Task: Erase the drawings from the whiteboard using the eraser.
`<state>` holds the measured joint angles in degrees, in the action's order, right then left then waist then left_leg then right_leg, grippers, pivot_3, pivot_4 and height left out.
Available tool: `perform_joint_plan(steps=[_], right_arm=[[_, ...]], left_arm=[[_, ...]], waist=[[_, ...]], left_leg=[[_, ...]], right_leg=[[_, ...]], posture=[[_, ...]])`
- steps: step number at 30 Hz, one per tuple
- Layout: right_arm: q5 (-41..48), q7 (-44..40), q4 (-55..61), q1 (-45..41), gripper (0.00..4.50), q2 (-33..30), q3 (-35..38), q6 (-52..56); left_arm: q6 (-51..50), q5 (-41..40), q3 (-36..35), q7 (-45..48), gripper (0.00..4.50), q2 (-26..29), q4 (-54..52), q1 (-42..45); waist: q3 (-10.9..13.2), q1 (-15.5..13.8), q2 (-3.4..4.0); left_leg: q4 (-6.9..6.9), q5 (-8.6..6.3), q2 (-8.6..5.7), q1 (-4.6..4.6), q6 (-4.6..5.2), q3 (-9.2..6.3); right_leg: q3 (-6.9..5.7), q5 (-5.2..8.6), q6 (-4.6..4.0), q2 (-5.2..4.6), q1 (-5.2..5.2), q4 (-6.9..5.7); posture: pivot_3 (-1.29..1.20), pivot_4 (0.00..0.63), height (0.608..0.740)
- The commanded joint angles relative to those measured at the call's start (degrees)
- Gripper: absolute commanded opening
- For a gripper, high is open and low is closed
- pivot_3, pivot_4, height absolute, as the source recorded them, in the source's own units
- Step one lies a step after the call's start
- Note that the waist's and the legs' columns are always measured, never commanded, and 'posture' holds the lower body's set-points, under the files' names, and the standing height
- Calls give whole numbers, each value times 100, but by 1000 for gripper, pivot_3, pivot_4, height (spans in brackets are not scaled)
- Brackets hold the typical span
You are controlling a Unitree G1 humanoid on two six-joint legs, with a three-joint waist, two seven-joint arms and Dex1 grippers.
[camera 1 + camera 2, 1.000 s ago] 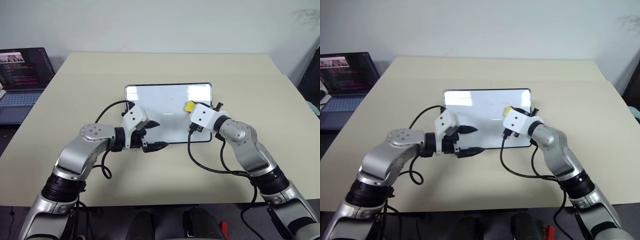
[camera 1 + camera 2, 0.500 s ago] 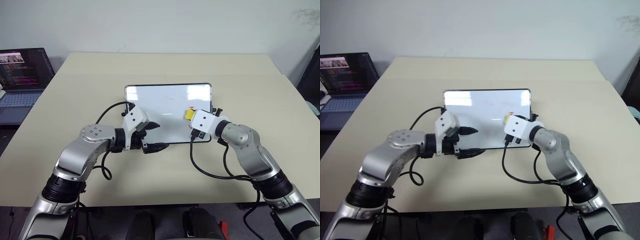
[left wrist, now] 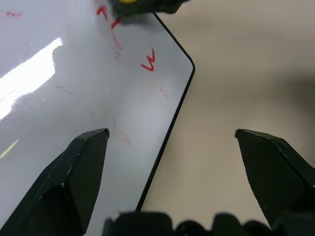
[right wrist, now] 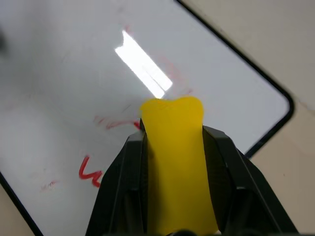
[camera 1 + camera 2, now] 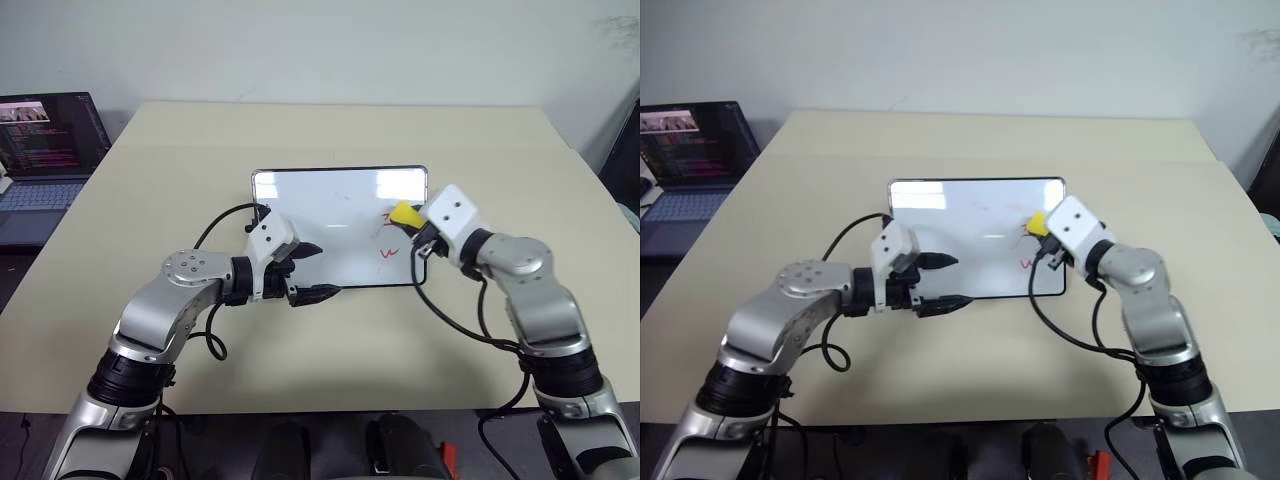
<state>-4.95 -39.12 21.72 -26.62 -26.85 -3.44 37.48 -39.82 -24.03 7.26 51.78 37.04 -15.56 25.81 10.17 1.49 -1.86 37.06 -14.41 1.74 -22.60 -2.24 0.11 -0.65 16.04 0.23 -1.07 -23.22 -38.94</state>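
Beige table [image 5: 500, 140] runs back to a pale wall, and a laptop [image 5: 45, 150] with a lit screen sits off its far left corner, well apart from the work. Near the middle of the table lies the whiteboard [image 5: 330, 215], flat, its long side across the robot's front. Faint reddish smudges mark its upper part.

Red drawings [image 5: 389, 252] sit near the board's right end: a "w" toward the near edge and, just above it, a partly smeared red mark beside the eraser. The left wrist view shows the "w" clearly and the smeared strokes right under the yellow block.

Right gripper [image 5: 412, 222] pinches the eraser [image 5: 405, 213] between its fingers, which press on both long sides of the block, as the right wrist view shows. The eraser is over the board's right part, just above the "w"; it does not touch the surface.

Left gripper [image 5: 312, 272] is at the board's near edge, left of centre, fingers spread wide and holding nothing. One finger lies over the board, the other over the table in front of it. Black cables loop from both wrists across the table.
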Motion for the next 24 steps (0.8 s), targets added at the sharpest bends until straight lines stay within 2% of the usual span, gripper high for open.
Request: perform_joint_plan(steps=[1,6,12,17,24], right_arm=[[481,-137,628,539,1224,-134,445,112],[928,-242,1179,1680,1224,-359,840,-144],[893,9,1168,2763,1222,-454,1082,-1075],[593,280,849,3107,1216,-467,791,-1832],[558,438,813,2827,1216,-449,558,-2180]], left_arm=[[0,-127,-211,-119,4500,-48,-296,-96],[113,-170,-414,-390,4500,-195,-334,-271],[360,-348,-863,-748,4500,-567,-322,-561],[399,-351,-839,-792,4500,-619,-292,-717],[295,-230,-708,-762,4500,-465,-305,-831]], waist=[[0,-4,0],[0,-12,0],[0,12,-1],[0,15,-1],[0,13,-1]], left_leg=[[-2,-1,0,0,0,0],[-2,-4,-2,-6,4,0],[1,-4,-2,12,4,4],[0,-3,-3,16,4,5],[1,-3,-4,14,3,8]], right_leg=[[0,1,1,0,-1,1],[0,6,5,-6,-4,1],[3,7,11,-3,5,-7],[5,10,17,1,5,-10],[7,9,15,1,5,-9]], posture=[[0,150,740],[0,150,740],[0,150,740],[0,150,740],[0,150,740]])
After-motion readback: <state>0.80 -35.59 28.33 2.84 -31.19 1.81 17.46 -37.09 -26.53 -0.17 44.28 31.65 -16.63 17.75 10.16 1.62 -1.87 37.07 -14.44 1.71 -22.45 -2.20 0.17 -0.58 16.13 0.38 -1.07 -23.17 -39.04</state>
